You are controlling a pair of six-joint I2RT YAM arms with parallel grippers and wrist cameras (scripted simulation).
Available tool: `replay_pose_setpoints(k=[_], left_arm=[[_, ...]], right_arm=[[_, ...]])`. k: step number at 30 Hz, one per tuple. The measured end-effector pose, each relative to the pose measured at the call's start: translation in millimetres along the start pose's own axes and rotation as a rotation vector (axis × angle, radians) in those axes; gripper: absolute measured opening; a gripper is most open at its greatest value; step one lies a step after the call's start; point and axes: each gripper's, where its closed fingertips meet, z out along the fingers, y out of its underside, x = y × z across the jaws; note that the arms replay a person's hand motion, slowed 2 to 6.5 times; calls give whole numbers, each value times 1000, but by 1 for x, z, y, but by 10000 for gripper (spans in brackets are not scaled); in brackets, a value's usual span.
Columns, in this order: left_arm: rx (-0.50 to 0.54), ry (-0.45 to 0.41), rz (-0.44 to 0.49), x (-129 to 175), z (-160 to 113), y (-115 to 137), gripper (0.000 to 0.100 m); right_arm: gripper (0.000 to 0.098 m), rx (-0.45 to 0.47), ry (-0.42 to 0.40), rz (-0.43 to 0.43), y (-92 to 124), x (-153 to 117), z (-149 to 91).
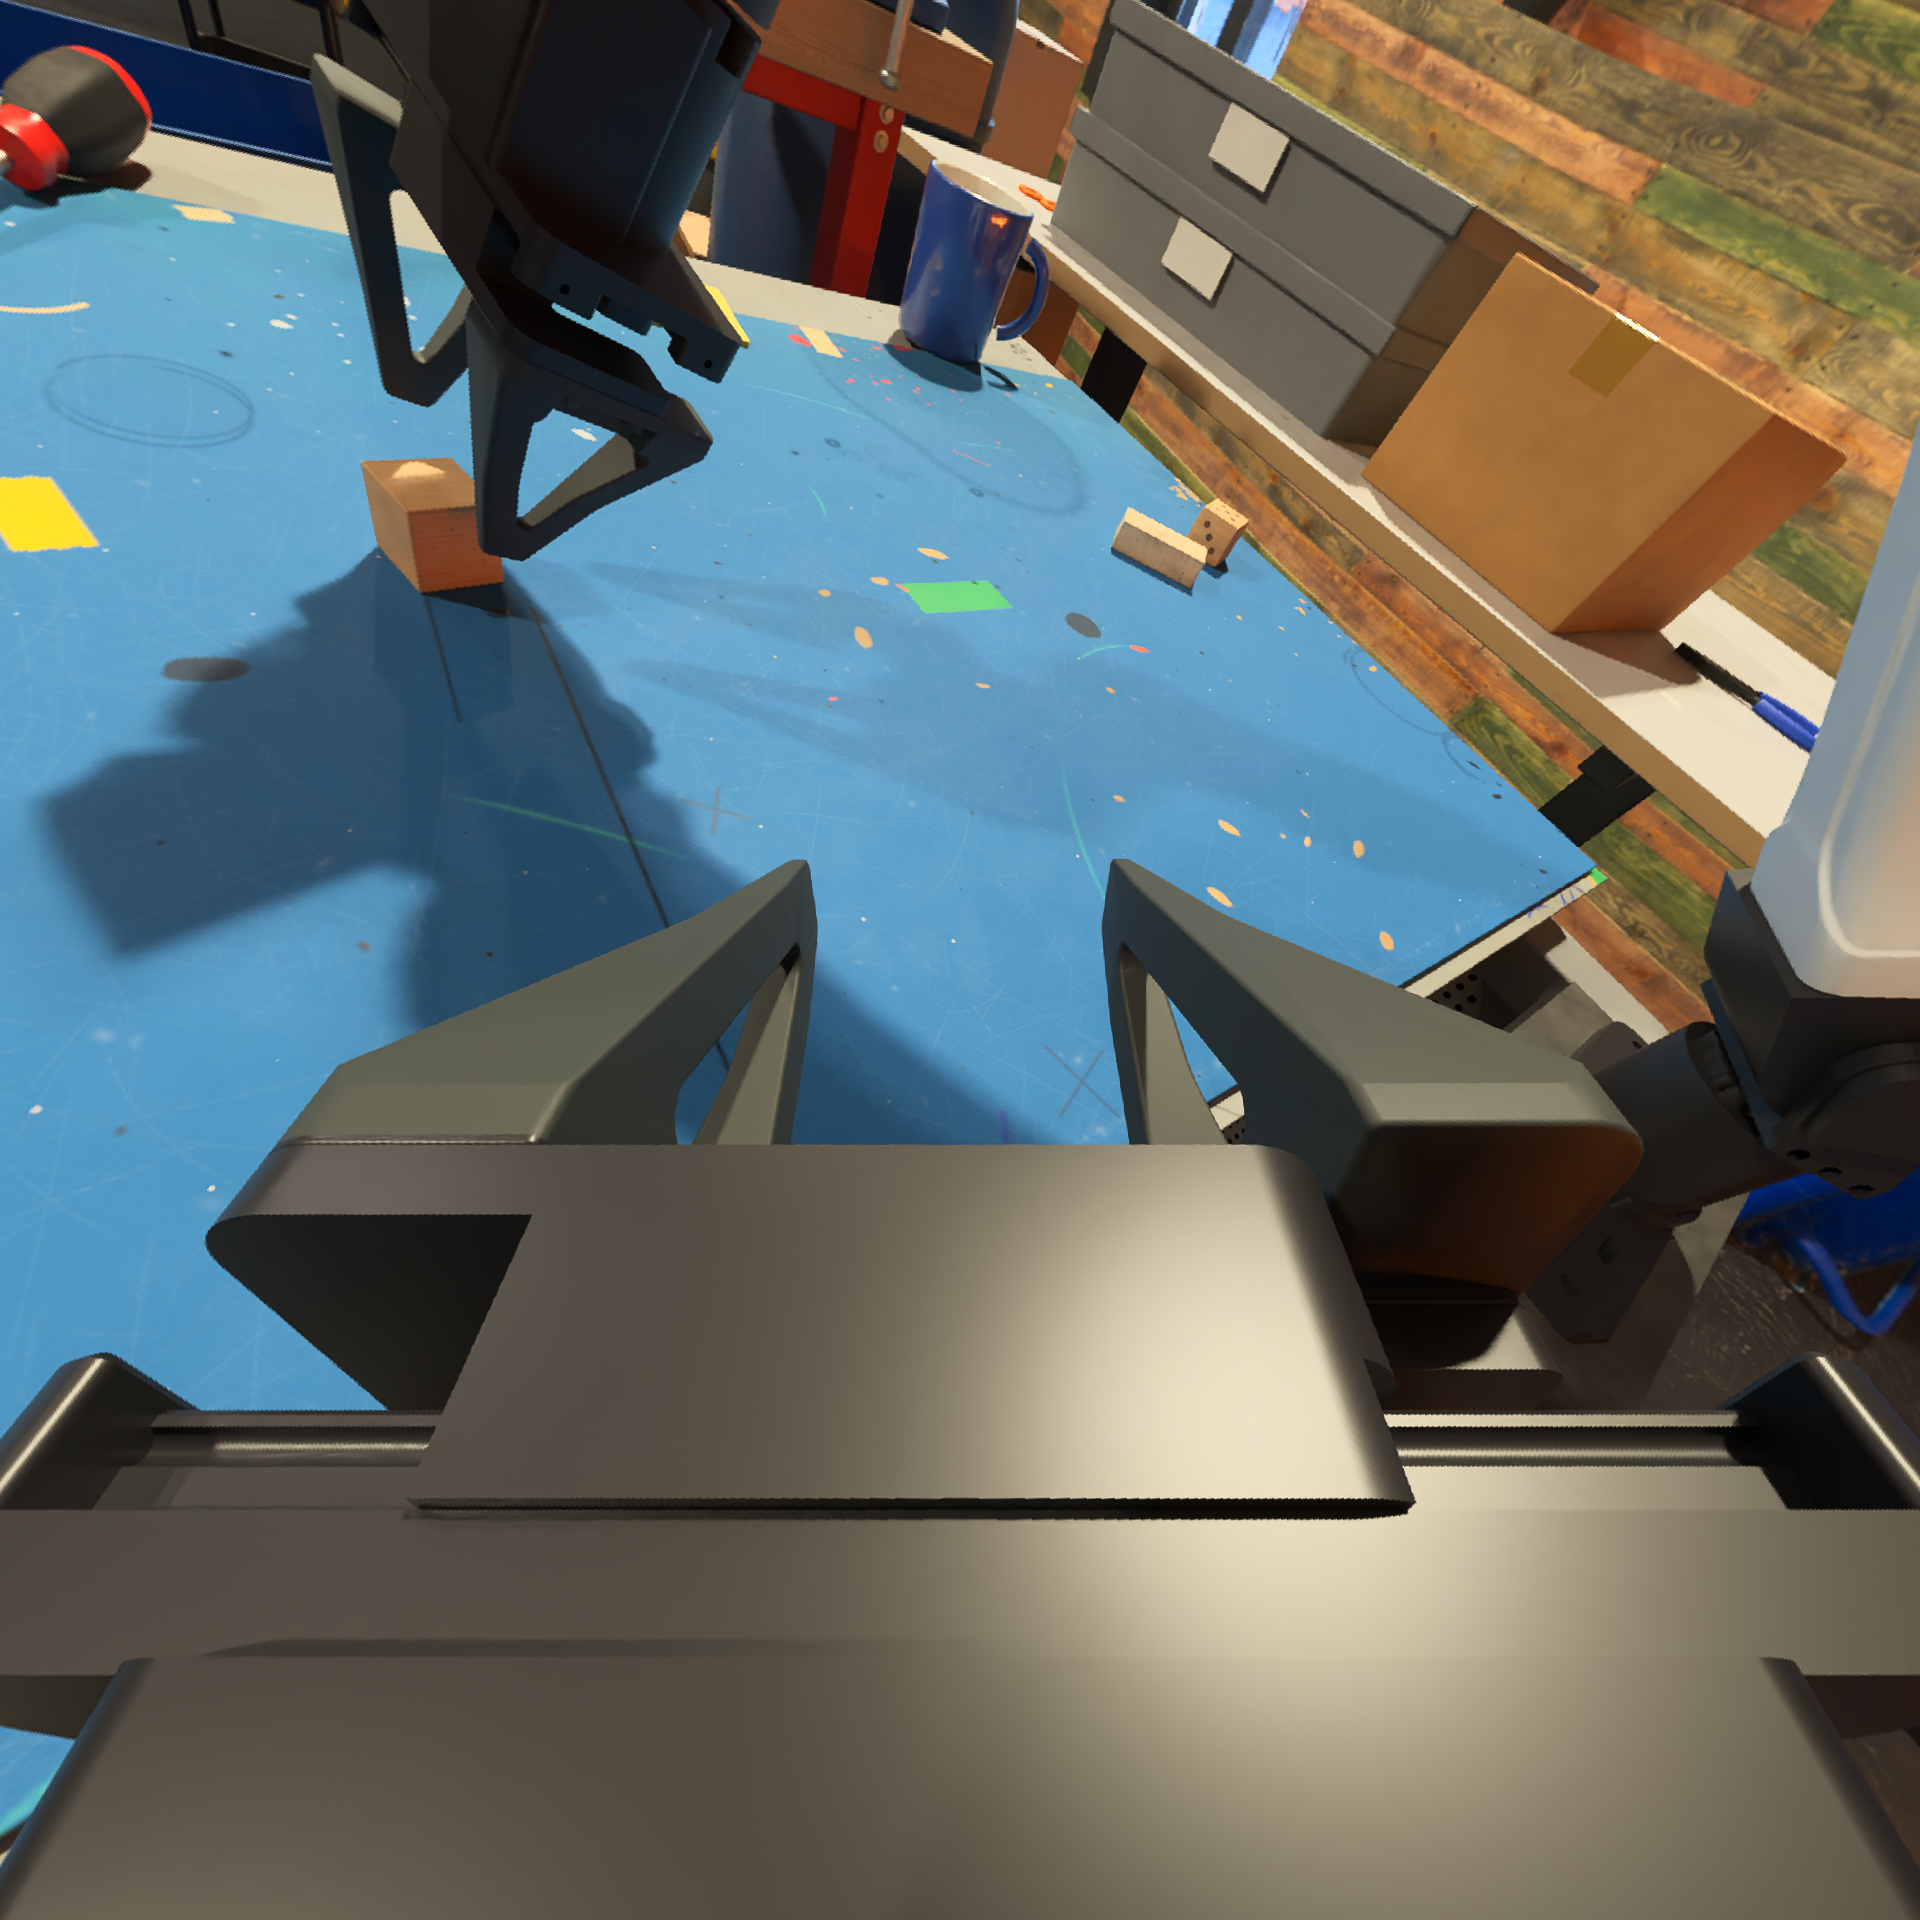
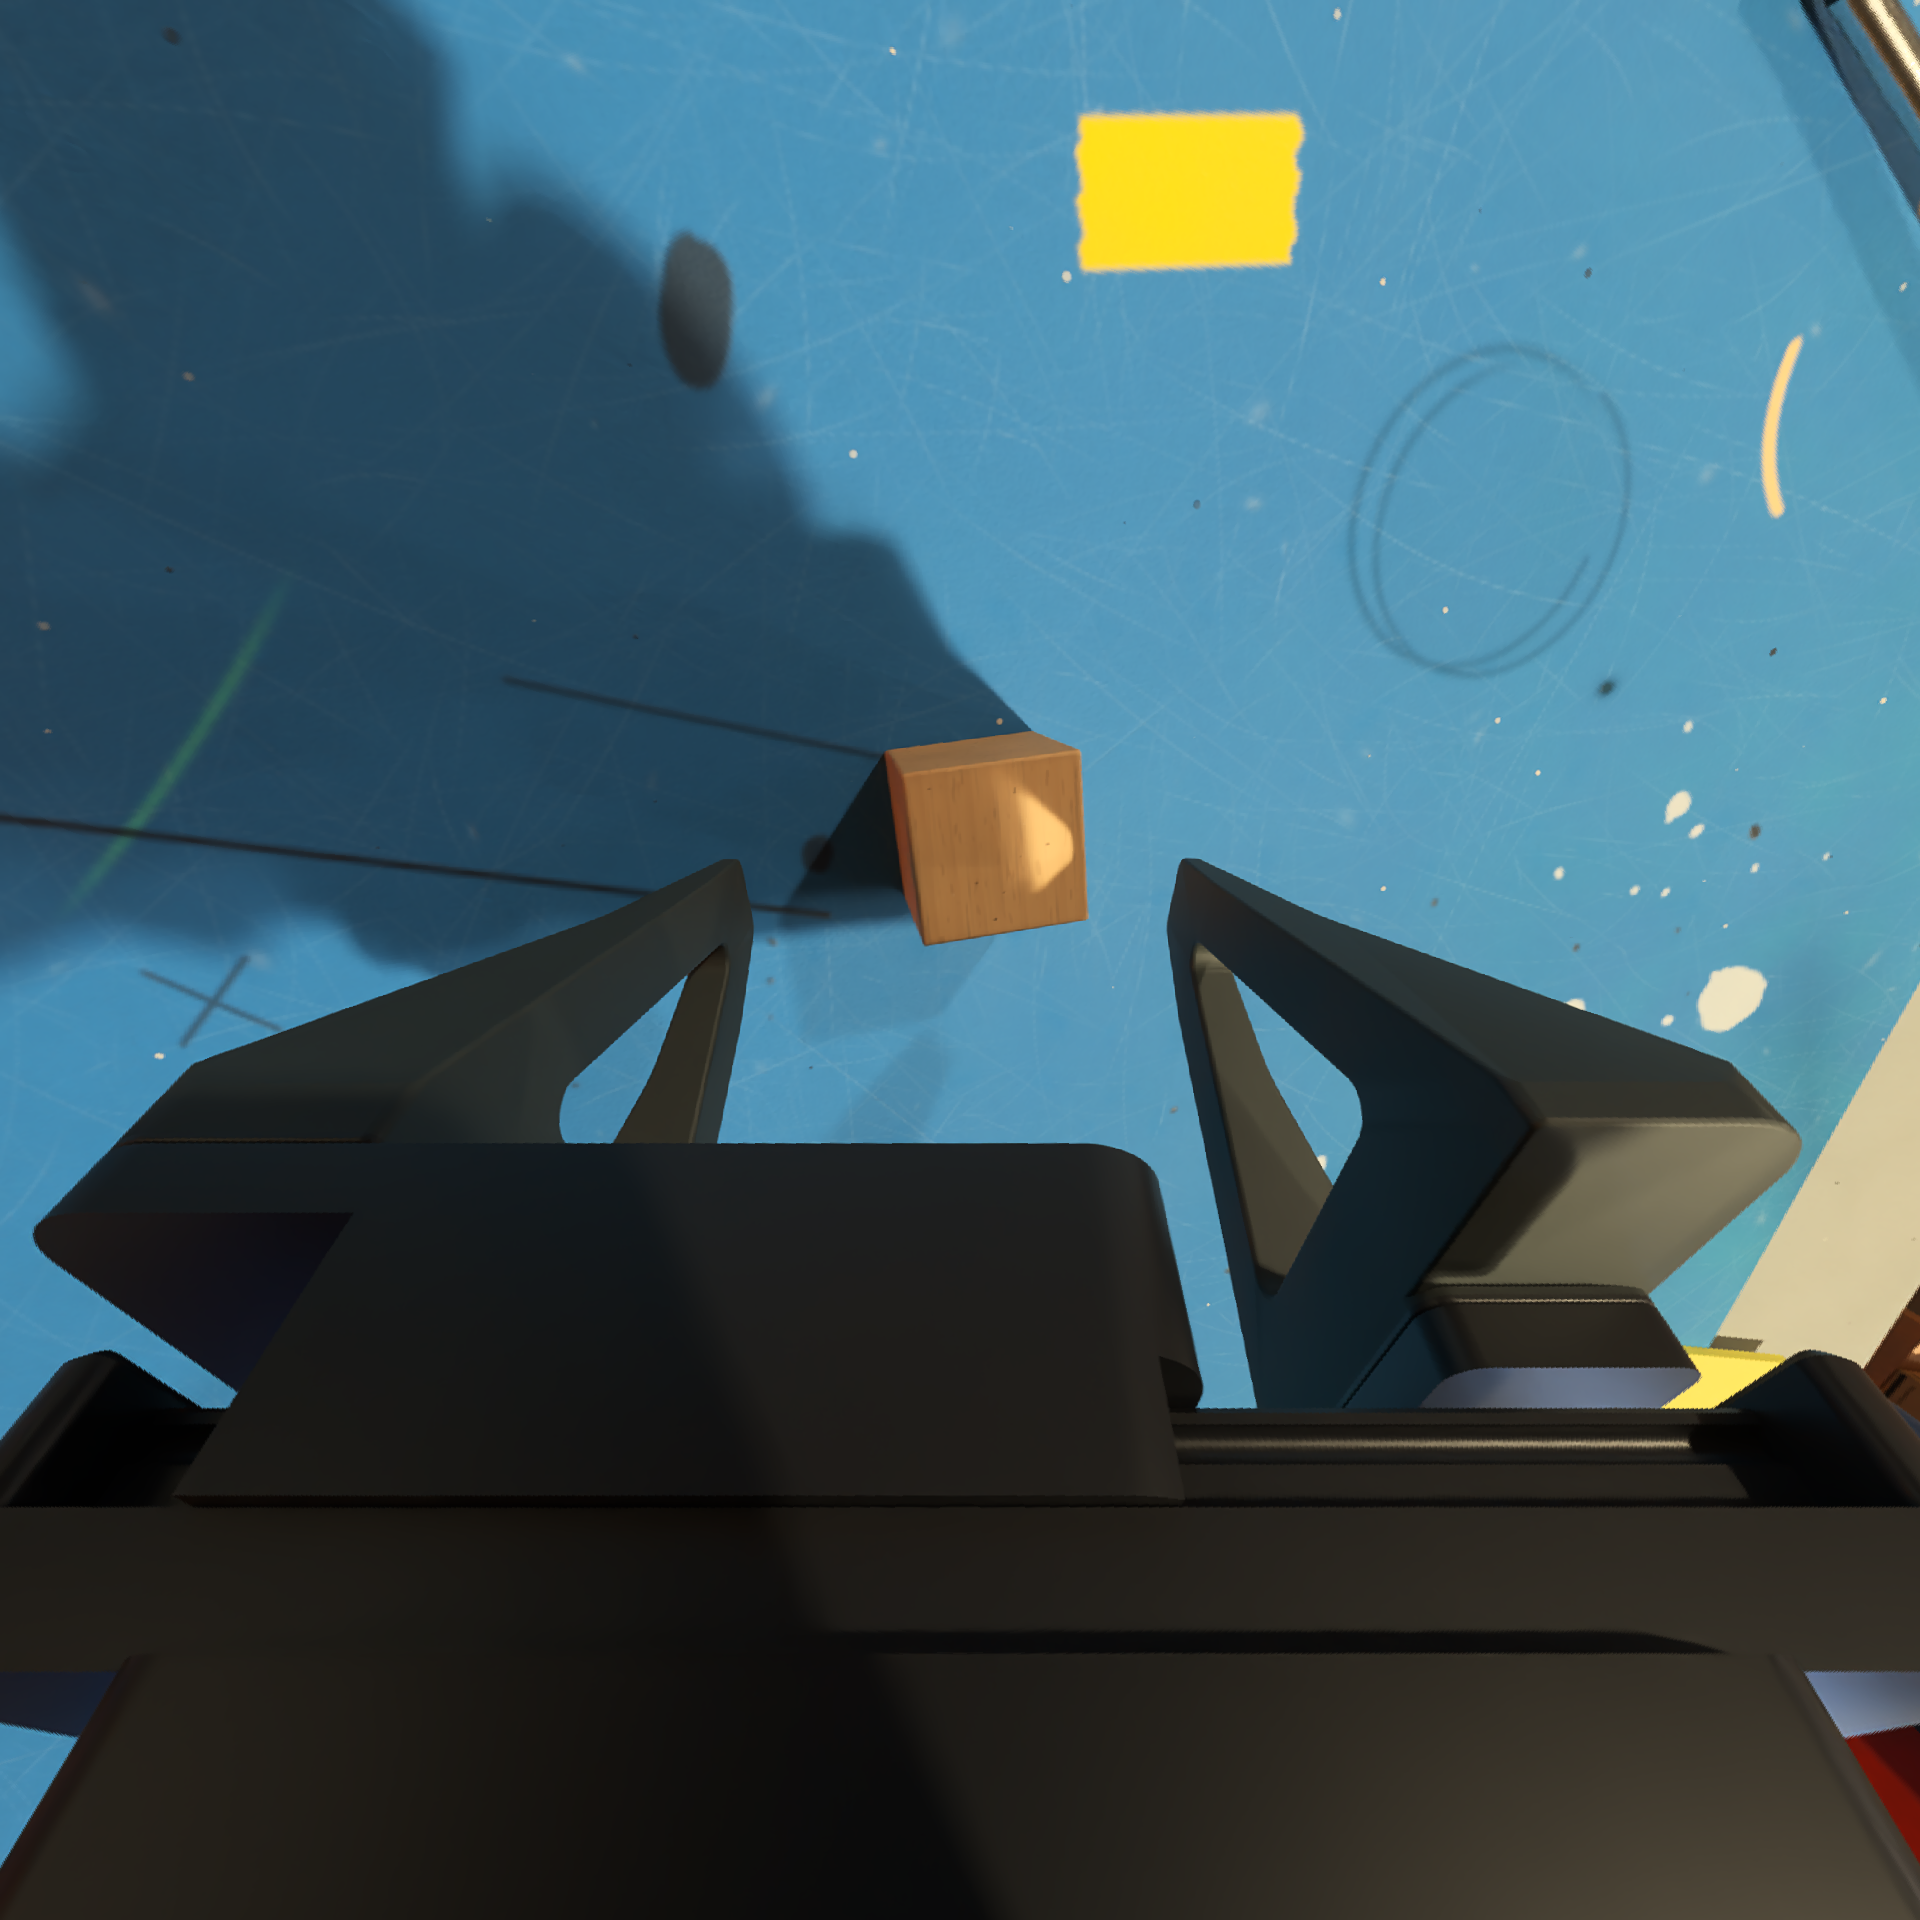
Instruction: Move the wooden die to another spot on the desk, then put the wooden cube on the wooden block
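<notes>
A plain wooden cube [image 1: 428, 523] stands on the blue desk mat at the upper left; in the right wrist view the cube [image 2: 987, 836] lies just ahead of the fingertips. My right gripper [image 2: 961, 864] is open and hovers over it; in the left wrist view the right gripper [image 1: 447, 473] is right at the cube, one finger in front of it. A pale wooden block [image 1: 1158, 548] lies near the mat's right edge, with a dotted wooden die [image 1: 1218, 532] touching its far end. My left gripper [image 1: 958, 864] is open and empty above the bare mat.
A blue mug [image 1: 966, 265] stands at the mat's far edge. Grey drawers [image 1: 1236, 218], a cardboard box [image 1: 1590, 447] and a pen [image 1: 1751, 694] sit on a side shelf to the right. A red and black tool handle [image 1: 68, 114] lies at the far left. The right arm's base [image 1: 1829, 935] stands at the right.
</notes>
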Motion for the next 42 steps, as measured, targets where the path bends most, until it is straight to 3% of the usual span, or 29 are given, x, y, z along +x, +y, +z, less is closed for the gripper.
replay_pose_setpoints(k=[17, 22, 28, 42], left_arm=[[37, -53, -65, -19, -20, 3, 471], [43, -67, -84, -22, -23, 6, 471], [39, -88, -86, -24, -26, 10, 471], [23, -137, -68, -18, -16, 12, 468]], right_arm=[[583, -92, -25, -22, 1, 6, 20], [504, -122, -17, -57, 2, 6, 25], [308, -146, 15, -103, 2, 6, 27], [309, -163, 49, -109, 5, 5, 25]])
